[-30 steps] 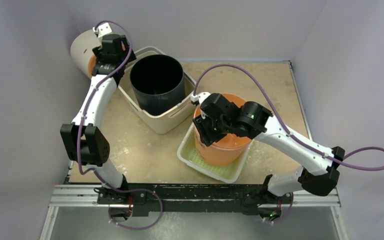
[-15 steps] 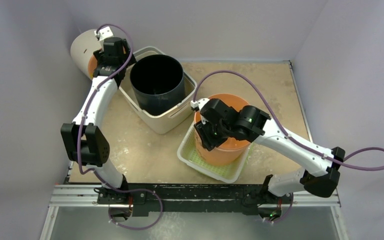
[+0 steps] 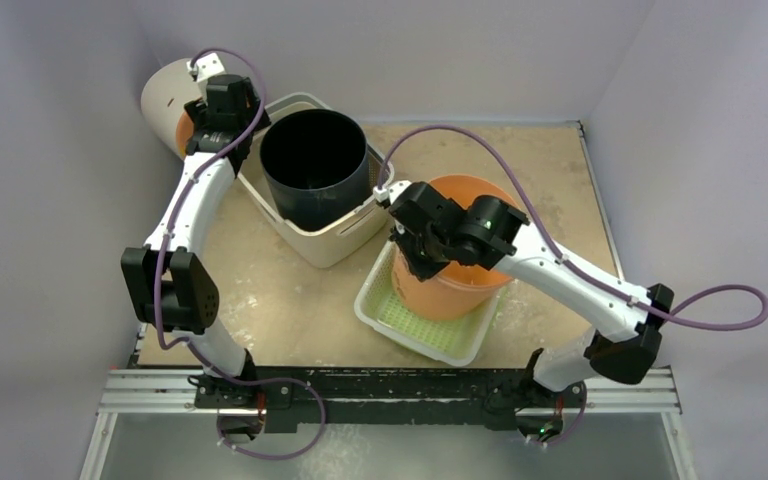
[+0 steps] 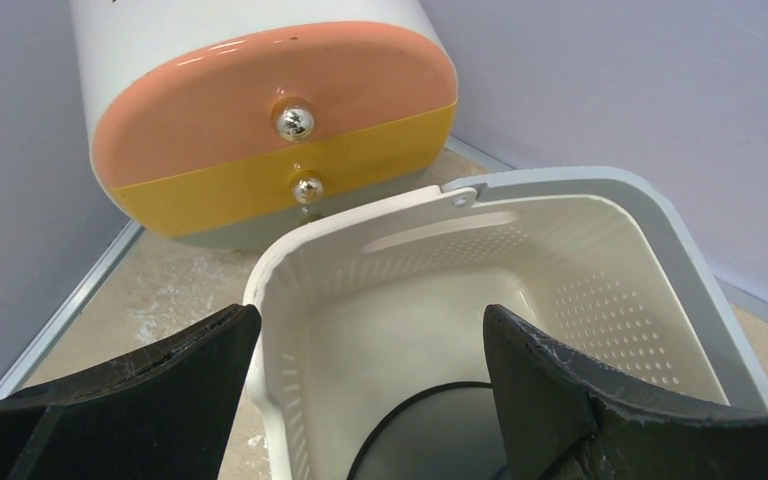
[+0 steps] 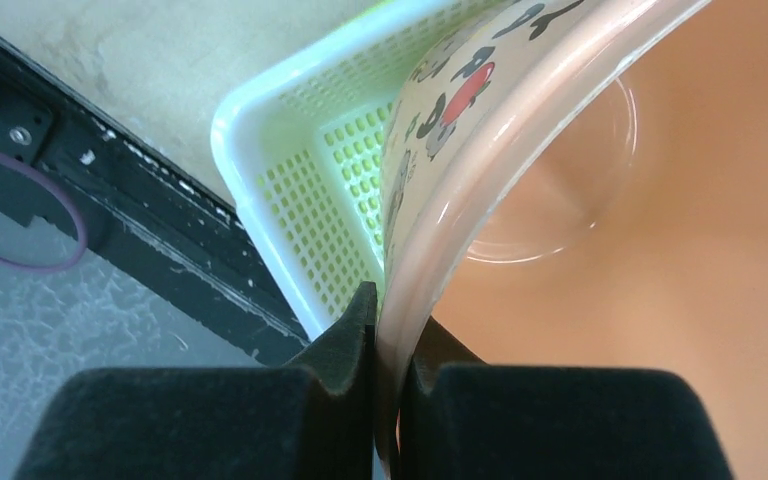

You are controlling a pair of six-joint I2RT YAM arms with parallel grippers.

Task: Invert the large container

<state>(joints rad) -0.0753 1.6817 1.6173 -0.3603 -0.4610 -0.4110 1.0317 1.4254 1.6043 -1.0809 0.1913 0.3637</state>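
The large container [image 3: 335, 245], a cream-beige rectangular basket, stands upright at the back left of the table. A white perforated basket [image 4: 290, 270] seems nested in it, and a black round bin [image 3: 315, 160] stands inside. The beige rim shows in the left wrist view [image 4: 650, 215]. My left gripper [image 3: 215, 135] is open and empty, hovering over the basket's far-left corner [image 4: 370, 320]. My right gripper [image 3: 405, 262] is shut on the rim of an orange bucket [image 3: 460, 275], one finger inside and one outside [image 5: 392, 320].
The orange bucket [image 5: 660, 200] sits tilted in a lime-green perforated tub [image 3: 415, 325] at the front centre. A white cylinder with an orange and yellow end [image 4: 280, 130] lies in the far-left corner [image 3: 165, 95]. Purple walls enclose the table on three sides.
My right gripper has closed on the rim of the orange bucket, shifting it slightly in the green tub. The left arm has barely moved.
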